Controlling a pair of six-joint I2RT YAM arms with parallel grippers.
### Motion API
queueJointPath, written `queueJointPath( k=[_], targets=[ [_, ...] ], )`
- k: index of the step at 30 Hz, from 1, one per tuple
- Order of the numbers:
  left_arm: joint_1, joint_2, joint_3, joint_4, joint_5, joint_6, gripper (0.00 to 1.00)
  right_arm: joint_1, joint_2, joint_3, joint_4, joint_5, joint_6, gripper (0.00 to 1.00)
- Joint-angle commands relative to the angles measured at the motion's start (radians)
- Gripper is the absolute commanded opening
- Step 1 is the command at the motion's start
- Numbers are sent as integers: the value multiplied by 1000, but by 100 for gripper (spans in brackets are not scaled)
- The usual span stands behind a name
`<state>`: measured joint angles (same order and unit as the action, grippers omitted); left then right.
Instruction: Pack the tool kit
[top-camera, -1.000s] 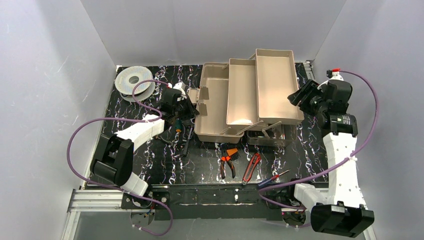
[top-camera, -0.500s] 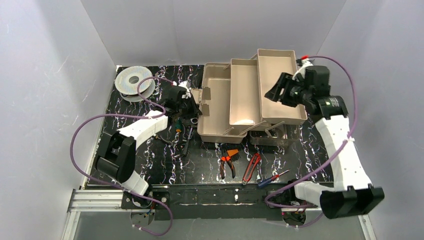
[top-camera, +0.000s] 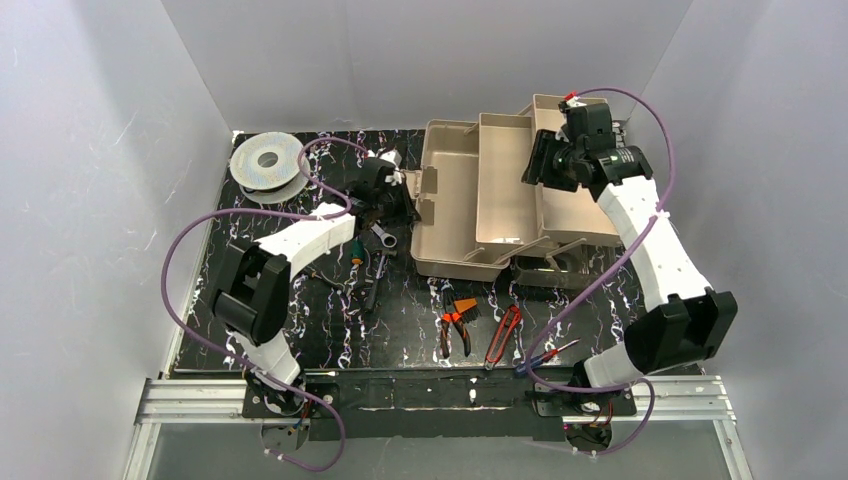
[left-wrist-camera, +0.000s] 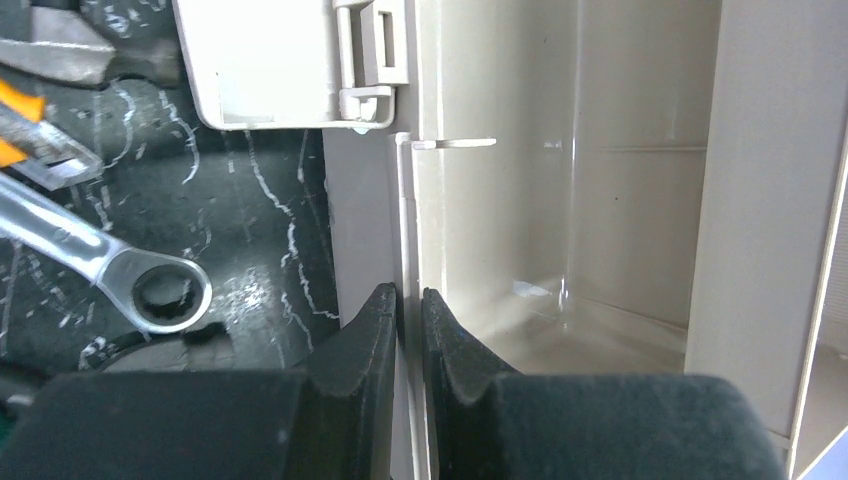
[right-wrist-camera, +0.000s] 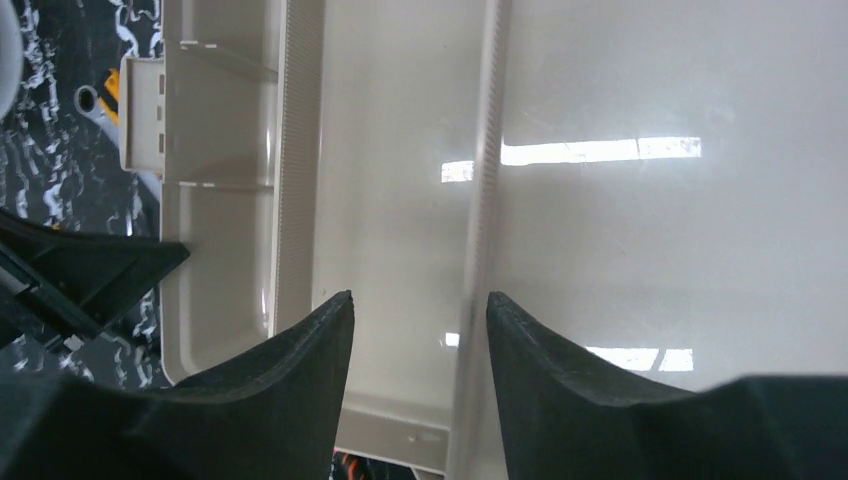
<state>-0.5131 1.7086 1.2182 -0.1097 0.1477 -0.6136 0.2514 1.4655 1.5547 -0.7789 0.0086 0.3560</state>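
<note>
The toolbox stood open at the upper centre of the top view, its beige trays fanned out toward the right and its near wall facing the bottom of the frame. The left gripper was clamped on the box's thin left wall, one finger outside it and the other inside. The right gripper hung over the trays at the upper right with its jaws apart. A tray rim ran down between them, close to the right finger, and nothing was held. A spool lay in the upper left corner. A wrench lay just left of the box. Orange pliers, a red cutter and a screwdriver lay below it.
</note>
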Motion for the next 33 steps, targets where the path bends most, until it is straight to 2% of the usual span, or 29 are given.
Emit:
queueJointPath(
  k=[1,3,5,7,11,13,16,17,20,25,28,33],
  targets=[
    [-47,10,92,78,90,-23,0,-3,42,74,-21,77,-42,53],
    [-48,33,104,78,99,-25,0,-8,61,85,-24,99,-48,42],
    [-48,50,113,76,104,-19,0,-16,81,102,-29,110,-53,36],
    [-47,64,126,49,105,1,5,-26,108,121,-36,115,-57,31],
    [-34,50,165,-33,79,48,22,-40,152,152,-43,116,-56,28],
    [-23,11,156,-57,54,61,43,-42,161,157,-38,110,-45,28],
    [-19,-72,133,-117,-52,92,90,-43,148,146,-9,80,-36,34],
    [-19,-108,119,-136,-93,96,97,-43,142,146,-4,72,-35,36],
    [-19,-229,61,-160,-184,102,98,-41,117,164,-15,54,-31,44],
    [-26,-412,-54,-206,-228,95,98,-24,7,166,-22,-1,-17,57],
    [-24,-484,-94,-302,-284,116,98,10,-47,168,-42,7,-8,58],
    [-21,-601,-139,-460,-460,97,98,119,-150,89,-38,46,-9,59]
  ],
)
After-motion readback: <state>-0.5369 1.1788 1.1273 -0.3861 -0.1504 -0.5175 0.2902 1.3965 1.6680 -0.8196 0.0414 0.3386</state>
